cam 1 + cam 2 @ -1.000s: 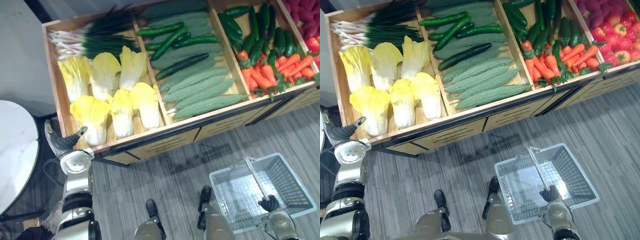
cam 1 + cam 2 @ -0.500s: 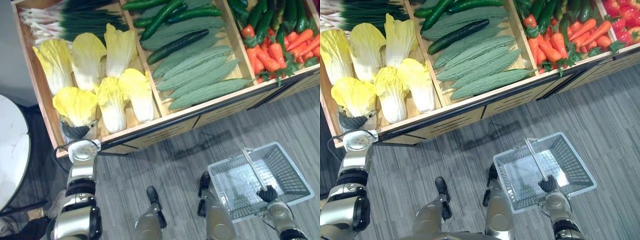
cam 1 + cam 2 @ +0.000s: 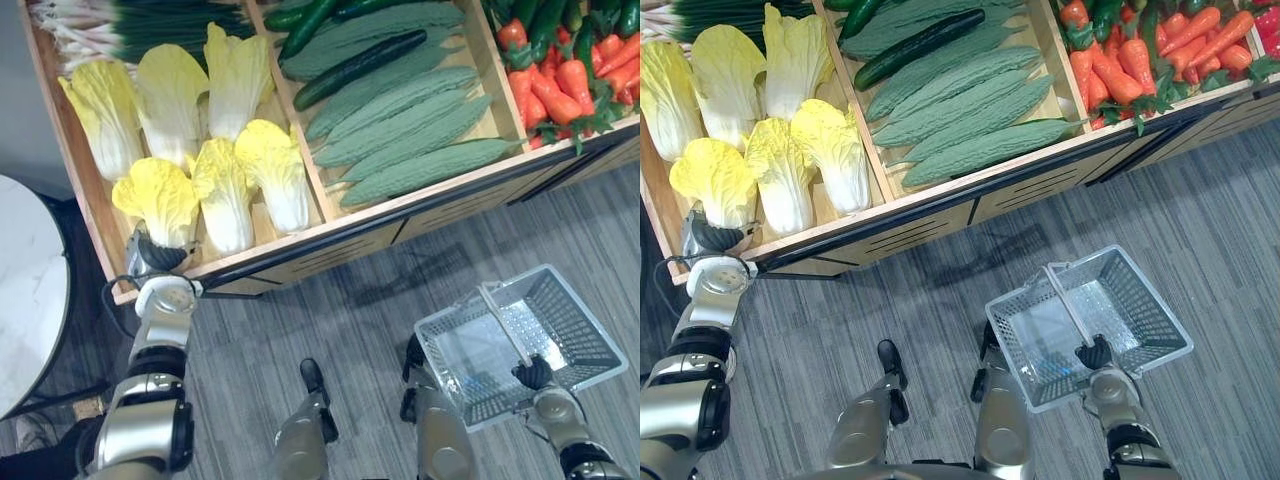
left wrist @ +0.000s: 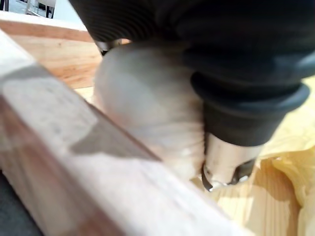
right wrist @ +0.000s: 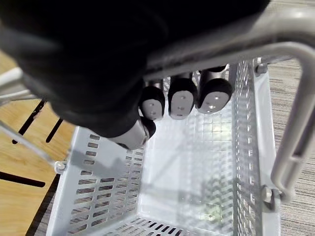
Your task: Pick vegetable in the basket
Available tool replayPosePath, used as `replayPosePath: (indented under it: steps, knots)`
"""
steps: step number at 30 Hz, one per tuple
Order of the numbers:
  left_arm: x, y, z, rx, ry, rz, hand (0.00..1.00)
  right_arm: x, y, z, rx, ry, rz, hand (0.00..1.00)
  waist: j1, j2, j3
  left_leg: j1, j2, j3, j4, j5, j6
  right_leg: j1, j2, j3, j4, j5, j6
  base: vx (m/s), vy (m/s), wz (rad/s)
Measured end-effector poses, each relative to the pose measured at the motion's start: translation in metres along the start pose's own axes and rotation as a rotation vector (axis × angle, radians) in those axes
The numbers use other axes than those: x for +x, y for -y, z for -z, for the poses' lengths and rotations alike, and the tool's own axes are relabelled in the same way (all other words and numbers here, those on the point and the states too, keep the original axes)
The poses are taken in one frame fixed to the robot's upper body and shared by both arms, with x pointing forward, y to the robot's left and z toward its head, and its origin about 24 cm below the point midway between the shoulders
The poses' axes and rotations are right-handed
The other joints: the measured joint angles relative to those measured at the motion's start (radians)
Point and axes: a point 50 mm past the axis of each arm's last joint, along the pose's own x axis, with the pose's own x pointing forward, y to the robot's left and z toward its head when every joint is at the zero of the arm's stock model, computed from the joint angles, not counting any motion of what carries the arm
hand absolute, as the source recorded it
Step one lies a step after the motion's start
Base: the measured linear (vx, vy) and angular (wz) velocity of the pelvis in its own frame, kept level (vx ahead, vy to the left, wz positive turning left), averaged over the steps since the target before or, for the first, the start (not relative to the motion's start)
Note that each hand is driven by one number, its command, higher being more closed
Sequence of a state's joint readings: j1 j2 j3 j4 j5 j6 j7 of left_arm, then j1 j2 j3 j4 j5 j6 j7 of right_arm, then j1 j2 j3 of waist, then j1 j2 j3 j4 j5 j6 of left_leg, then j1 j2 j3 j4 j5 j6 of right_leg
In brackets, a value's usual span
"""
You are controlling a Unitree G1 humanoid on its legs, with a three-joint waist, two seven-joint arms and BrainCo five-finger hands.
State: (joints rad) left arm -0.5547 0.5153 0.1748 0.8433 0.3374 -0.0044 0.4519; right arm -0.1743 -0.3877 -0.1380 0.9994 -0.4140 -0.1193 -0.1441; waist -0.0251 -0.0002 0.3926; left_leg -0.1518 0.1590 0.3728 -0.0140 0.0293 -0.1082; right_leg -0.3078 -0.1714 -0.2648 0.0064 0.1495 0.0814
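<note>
The wooden stand runs across the top of the scene, its middle bin full of bitter gourds and the next one of carrots. Below it, over the floor, hangs the basket, with nothing in it. The right hand carries it, fingers wrapped round the handle. In the leftmost bin lies the cabbage nearest the front corner, with the left hand pressed against its pale base just inside the front rail. Whether that hand has a real hold on it I cannot tell. The trouble I would expect starts there: the base is smooth and rounded, so a shallow hold could let the head slide out on the lift. The rail sits close, so a low pull could catch the leaves on it. The neighbouring cabbage touches this one and might be dragged along. The basket is well apart, to the right, so a weak hold could fail during the long carry.
</note>
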Motion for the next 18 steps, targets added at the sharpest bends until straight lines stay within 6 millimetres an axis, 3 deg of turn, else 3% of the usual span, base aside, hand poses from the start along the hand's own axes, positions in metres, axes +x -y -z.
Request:
replayPosePath:
  steps: [9, 12, 18]
  knots:
    - [-0.006, 0.01, -0.002, -0.039, -0.011, 0.042, 1.0, -0.001, -0.003, 0.005, -0.005, -0.019, -0.012, 1.0, -0.001, -0.004, 0.002, 0.039, -0.003, -0.01, -0.001, -0.002, -0.002, 0.046, -0.004, -0.007, -0.002, 0.0, 0.0, 0.02, 0.003, 0.03]
    - [-0.021, 0.012, -0.014, -0.228, 0.002, -0.026, 1.0, -0.004, -0.007, 0.009, -0.012, -0.03, -0.02, 1.0, -0.002, -0.005, 0.002, 0.045, -0.004, -0.028, -0.001, -0.002, -0.002, 0.065, -0.006, -0.019, -0.003, 0.0, 0.001, 0.02, 0.003, 0.15]
    - [-0.062, 0.018, -0.035, -0.439, 0.078, -0.083, 1.0, -0.007, -0.014, 0.011, 0.018, -0.041, -0.028, 1.0, -0.001, -0.011, -0.003, 0.069, -0.004, -0.033, 0.0, -0.002, -0.001, 0.091, -0.006, -0.015, -0.003, -0.001, 0.001, 0.01, 0.003, 0.03]
